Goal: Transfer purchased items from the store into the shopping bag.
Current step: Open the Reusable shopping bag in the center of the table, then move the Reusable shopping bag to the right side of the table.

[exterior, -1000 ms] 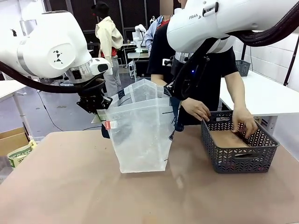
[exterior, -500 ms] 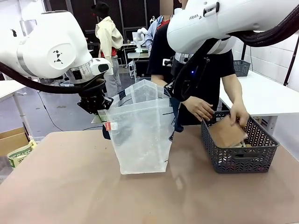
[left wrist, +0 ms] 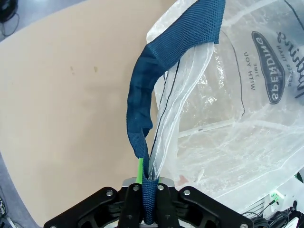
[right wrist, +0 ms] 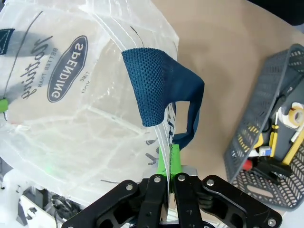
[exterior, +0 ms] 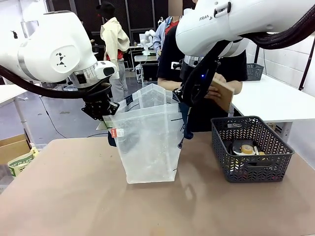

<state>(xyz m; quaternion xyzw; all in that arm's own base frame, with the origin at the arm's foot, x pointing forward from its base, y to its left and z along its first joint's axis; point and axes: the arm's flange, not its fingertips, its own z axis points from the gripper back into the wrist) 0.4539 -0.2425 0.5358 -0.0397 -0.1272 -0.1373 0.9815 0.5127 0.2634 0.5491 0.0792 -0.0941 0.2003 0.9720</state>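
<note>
Shopping bag [exterior: 147, 142] stands on the table [exterior: 69, 196], mouth spread: left gripper [left wrist: 146, 189] and right gripper [right wrist: 169, 166] each clamped on its rim at a navy strap [left wrist: 142, 95]. The person's hand [exterior: 215, 91] has lifted a brown sheet [exterior: 227, 95], perhaps cardboard, exposing purchased items [exterior: 243, 149] in the basket [exterior: 251, 169], ready for transfer.

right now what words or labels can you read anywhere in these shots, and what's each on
"SPENDING": navy oval logo on the shopping bag
"BETTER THAN", "TIME": small print at that logo
"WITH YOU": below the logo, left wrist view
"FRAN", cut off: right arm
Script word beside the logo: unreadable
Cardboard box print, red tag: too blurred or small
</note>
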